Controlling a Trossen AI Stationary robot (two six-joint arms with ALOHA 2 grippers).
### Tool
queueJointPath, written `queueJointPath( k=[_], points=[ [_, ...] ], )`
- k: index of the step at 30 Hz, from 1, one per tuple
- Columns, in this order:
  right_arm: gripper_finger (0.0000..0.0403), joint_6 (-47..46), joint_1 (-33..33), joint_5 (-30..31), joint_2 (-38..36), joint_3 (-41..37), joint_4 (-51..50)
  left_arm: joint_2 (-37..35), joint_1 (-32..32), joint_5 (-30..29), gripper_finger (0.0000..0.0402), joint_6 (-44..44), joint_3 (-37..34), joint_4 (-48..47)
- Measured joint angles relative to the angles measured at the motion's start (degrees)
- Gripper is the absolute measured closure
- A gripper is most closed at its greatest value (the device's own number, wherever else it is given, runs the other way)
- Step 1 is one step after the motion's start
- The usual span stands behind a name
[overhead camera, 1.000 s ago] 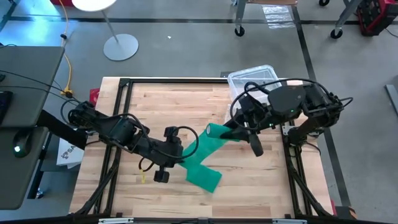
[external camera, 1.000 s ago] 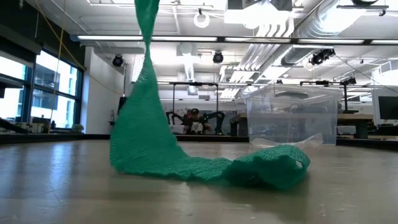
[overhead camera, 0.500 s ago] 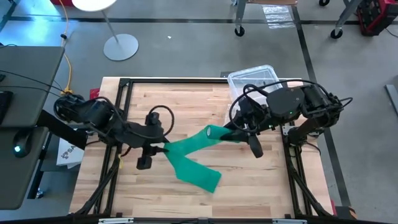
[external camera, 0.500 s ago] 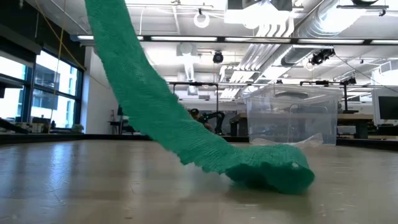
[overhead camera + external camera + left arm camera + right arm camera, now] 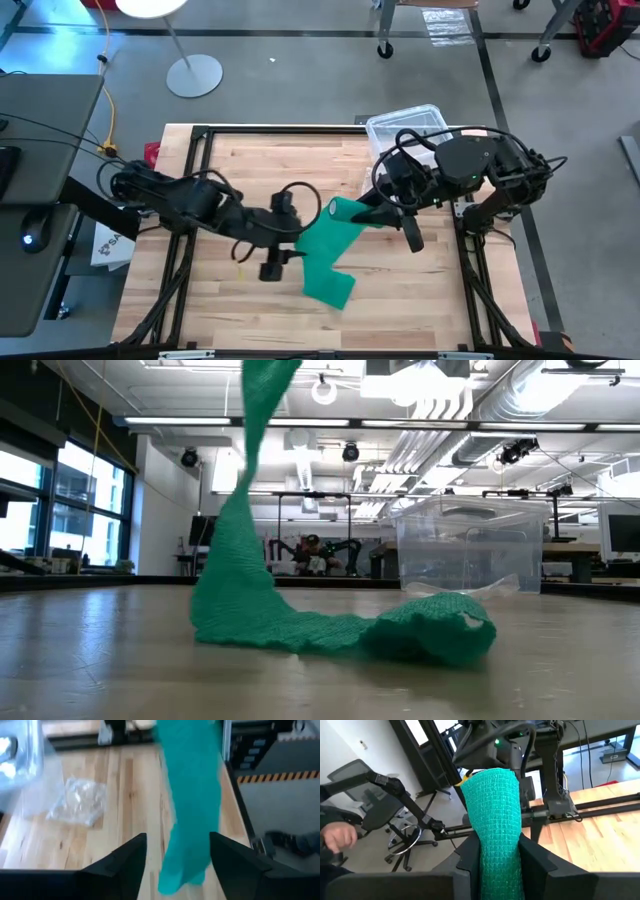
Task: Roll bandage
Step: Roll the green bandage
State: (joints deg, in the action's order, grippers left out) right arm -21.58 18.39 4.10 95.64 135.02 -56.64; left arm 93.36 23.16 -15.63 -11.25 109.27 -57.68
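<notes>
Bandage (image 5: 326, 245) hangs as a green strip from your right claw (image 5: 496, 851), which is clamped on its upper end above the surface's (image 5: 250, 165) right half; its lower end lies folded near the front edge. Your left claw (image 5: 176, 851) hovers beside the strip, fingers spread. Clear box (image 5: 405, 125) sits at the back right corner.

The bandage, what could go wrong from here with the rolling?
The right gripper is shut on one end of the bandage, so a hard tug might pull it free. The left gripper is open around the hanging strip, which may slide out. The heaped tail could drag toward the clear plastic box.
</notes>
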Motion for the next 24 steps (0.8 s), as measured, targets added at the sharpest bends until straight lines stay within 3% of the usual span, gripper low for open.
queueJointPath(
  k=[7,18,24],
  points=[
    [0.0318,-0.44,0.0,0.79,-0.01,0.0,-0.09,0.2,-1.8,-1.25,0.0178,5.24,0.0,8.59],
    [0.0318,-3.81,0.0,0.81,0.0,-0.04,-3.07,-3.05,-3.06,-9.96,0.0178,9.79,0.0,-5.3],
    [0.0318,-6.85,-0.02,-6.64,-0.16,-0.04,-2.51,-4.54,-1.97,-13.12,0.0179,11.6,3.04,-1.43]
  ],
)
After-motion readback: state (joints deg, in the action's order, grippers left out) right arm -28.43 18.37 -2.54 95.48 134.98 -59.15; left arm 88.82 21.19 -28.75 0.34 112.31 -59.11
